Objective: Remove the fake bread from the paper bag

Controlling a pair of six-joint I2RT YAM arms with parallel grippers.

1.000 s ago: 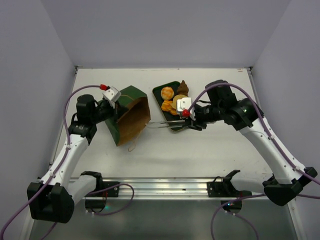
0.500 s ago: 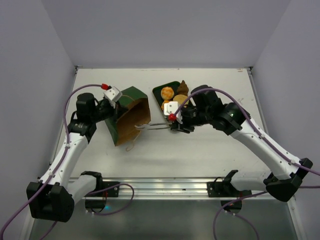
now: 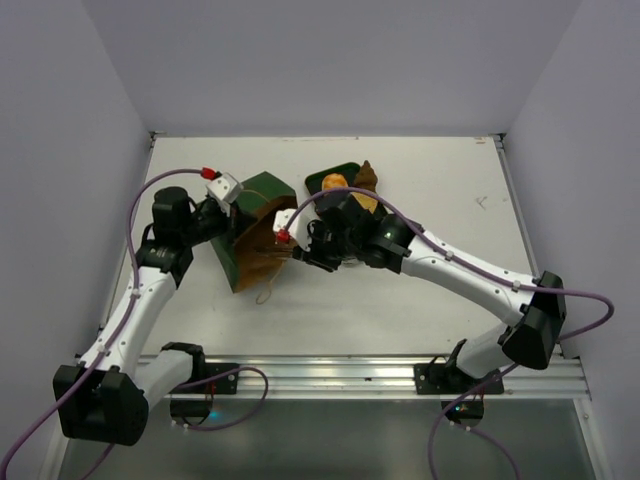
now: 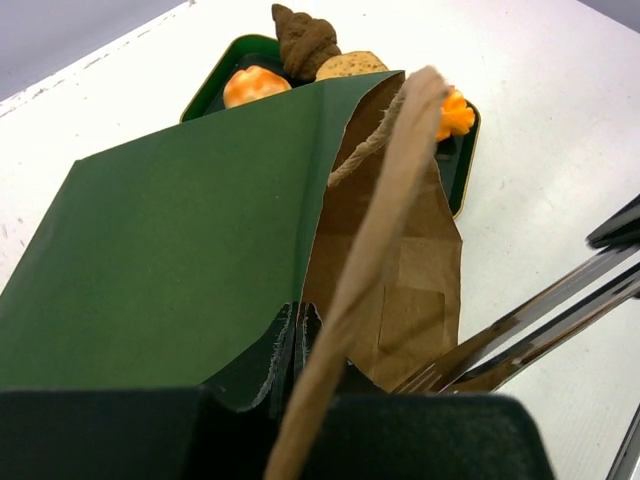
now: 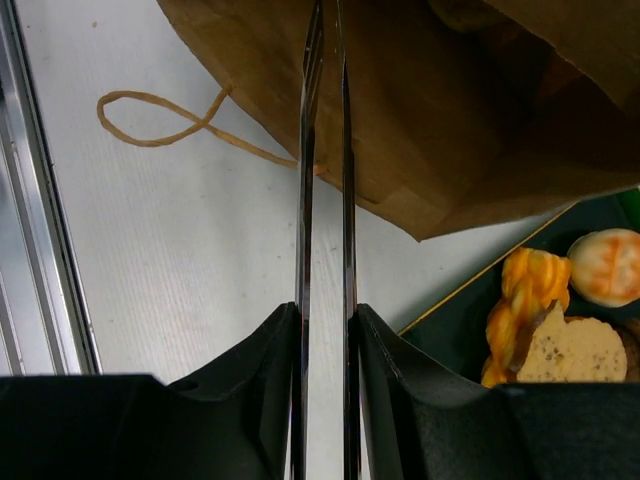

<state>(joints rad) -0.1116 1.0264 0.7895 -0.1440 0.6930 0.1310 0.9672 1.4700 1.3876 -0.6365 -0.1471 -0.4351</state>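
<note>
The paper bag (image 3: 262, 228) lies on its side, green outside, brown inside, mouth facing right. My left gripper (image 3: 236, 218) is shut on its upper rim; the pinched edge shows in the left wrist view (image 4: 298, 335). My right gripper (image 3: 312, 252) is shut on metal tongs (image 5: 325, 150), whose tips reach into the bag's mouth (image 5: 450, 110). The tongs also show in the left wrist view (image 4: 530, 330). Fake bread lies on the green tray (image 3: 318, 182): an orange bun (image 3: 335, 181), a dark brown pointed piece (image 3: 366, 175), a twisted roll (image 5: 527, 290). Nothing shows between the tong tips; the bag's inside is dark.
The bag's tan cord handle (image 5: 160, 120) lies looped on the white table in front of the bag (image 3: 265, 292). The tray (image 5: 450, 320) sits just right of the bag's mouth, partly under my right arm. A metal rail (image 3: 330, 372) runs along the table's near edge.
My right arm has swung left from over the tray, carrying the tongs to the bag; their tips are now inside its mouth. The left arm has held still with the bag.
</note>
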